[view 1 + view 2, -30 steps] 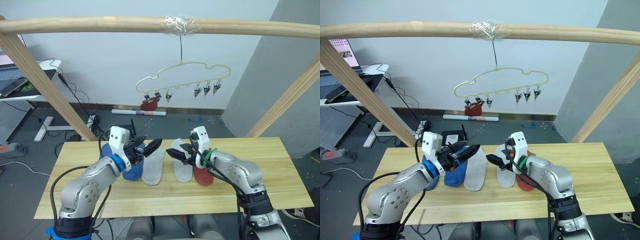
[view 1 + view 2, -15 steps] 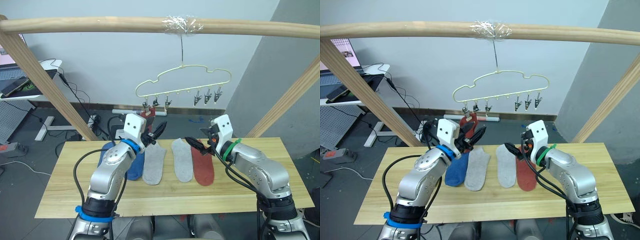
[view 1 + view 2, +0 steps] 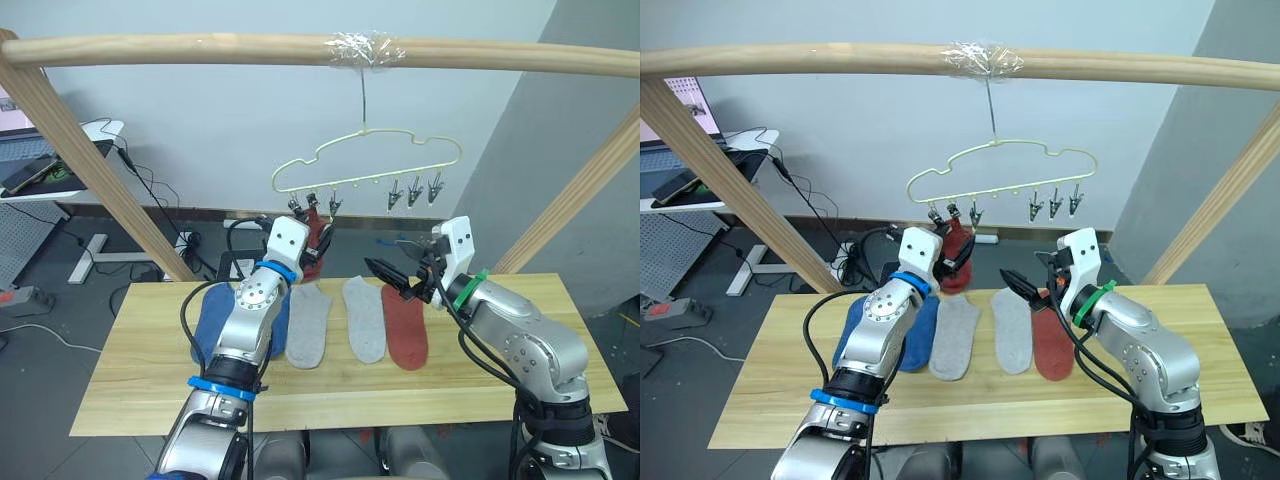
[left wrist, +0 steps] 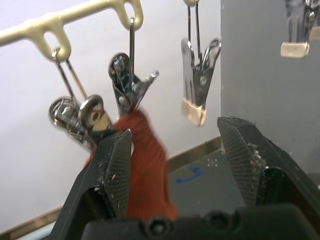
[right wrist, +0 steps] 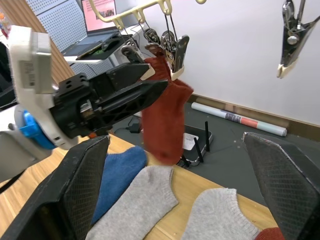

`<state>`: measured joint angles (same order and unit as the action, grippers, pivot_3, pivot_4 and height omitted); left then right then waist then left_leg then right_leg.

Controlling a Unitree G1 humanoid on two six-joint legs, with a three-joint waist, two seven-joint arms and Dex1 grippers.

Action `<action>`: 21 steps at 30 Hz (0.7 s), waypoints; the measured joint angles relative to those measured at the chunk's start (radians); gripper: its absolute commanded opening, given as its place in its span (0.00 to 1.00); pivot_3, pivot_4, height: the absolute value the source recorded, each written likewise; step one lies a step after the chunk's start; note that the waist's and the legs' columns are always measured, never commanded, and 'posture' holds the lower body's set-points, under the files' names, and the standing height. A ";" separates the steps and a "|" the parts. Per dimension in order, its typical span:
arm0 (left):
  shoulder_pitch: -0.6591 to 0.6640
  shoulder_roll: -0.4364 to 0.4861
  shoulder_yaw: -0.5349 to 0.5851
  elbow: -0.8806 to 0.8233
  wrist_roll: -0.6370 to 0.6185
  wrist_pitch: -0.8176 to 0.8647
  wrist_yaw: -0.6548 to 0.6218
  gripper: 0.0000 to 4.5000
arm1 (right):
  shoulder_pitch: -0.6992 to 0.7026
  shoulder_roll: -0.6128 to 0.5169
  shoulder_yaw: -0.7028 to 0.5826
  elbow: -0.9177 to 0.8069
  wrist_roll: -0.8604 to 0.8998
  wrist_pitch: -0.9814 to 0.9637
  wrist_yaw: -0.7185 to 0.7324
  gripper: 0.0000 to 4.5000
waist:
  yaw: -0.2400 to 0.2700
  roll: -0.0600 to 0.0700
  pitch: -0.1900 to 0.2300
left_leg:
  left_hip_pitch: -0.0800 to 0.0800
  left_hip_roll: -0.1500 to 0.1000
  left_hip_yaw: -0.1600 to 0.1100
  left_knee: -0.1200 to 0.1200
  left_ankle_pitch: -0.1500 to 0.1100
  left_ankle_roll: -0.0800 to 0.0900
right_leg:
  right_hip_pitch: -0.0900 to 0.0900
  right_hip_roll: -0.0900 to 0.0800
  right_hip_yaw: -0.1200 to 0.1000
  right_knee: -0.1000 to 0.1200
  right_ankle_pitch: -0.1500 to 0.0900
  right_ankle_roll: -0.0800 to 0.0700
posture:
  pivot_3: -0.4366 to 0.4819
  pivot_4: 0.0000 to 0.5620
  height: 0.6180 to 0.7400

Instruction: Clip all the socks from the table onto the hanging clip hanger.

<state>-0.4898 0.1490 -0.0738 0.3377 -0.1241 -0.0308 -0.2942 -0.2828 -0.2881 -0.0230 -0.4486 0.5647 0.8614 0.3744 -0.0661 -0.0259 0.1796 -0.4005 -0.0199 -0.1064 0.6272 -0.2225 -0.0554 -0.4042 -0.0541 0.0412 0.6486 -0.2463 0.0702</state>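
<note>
Since these socks are thin soft knit, you're dealing with light, floppy stuff, so I'd be pinching each at the cuff edge. One red sock [image 4: 145,160] is hanging long-axis down from a clip on the hanger [image 3: 365,150], and your left gripper [image 3: 322,237] is sitting partly open beside it, gripping nothing. The right gripper [image 3: 390,278] is gaping empty too, above the table [image 3: 520,360]. The blue pair [image 3: 215,315], grey pair [image 3: 305,325] and other red one [image 3: 405,325] are lying flat, running near to far.
</note>
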 measured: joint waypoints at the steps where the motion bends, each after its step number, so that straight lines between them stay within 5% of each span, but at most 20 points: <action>1: -0.013 -0.004 0.003 0.019 0.002 -0.010 0.000 0.66 | 0.001 0.003 -0.003 -0.001 0.007 0.001 -0.006 1.00 | -0.002 0.000 0.000 | 0.000 0.000 0.000 0.000 0.000 0.000 | 0.000 0.000 0.000 0.000 0.000 0.000 | 0.30 0.28 1.00; 11: -0.098 -0.036 0.039 0.132 0.014 -0.093 0.004 0.66 | 0.003 0.004 -0.007 -0.011 0.009 0.002 -0.030 1.00 | -0.022 0.000 0.000 | 0.000 0.000 0.000 0.001 0.000 0.000 | 0.000 0.000 0.001 0.000 0.001 0.001 | 0.29 0.28 1.00; 21: -0.027 -0.065 0.033 0.059 -0.052 -0.010 -0.120 0.66 | 0.002 0.011 -0.012 -0.011 0.008 -0.001 -0.047 1.00 | -0.024 0.000 0.000 | 0.000 0.000 0.000 0.001 0.000 0.000 | 0.000 0.000 0.001 0.001 0.001 0.000 | 0.29 0.28 1.00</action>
<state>-0.5173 0.0841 -0.0409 0.3964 -0.1763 -0.0407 -0.4142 -0.2807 -0.2774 -0.0352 -0.4593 0.5728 0.8600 0.3269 -0.0905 -0.0259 0.1796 -0.4004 -0.0200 -0.1063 0.6280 -0.2222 -0.0549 -0.4040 -0.0540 0.0419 0.6494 -0.2450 0.0706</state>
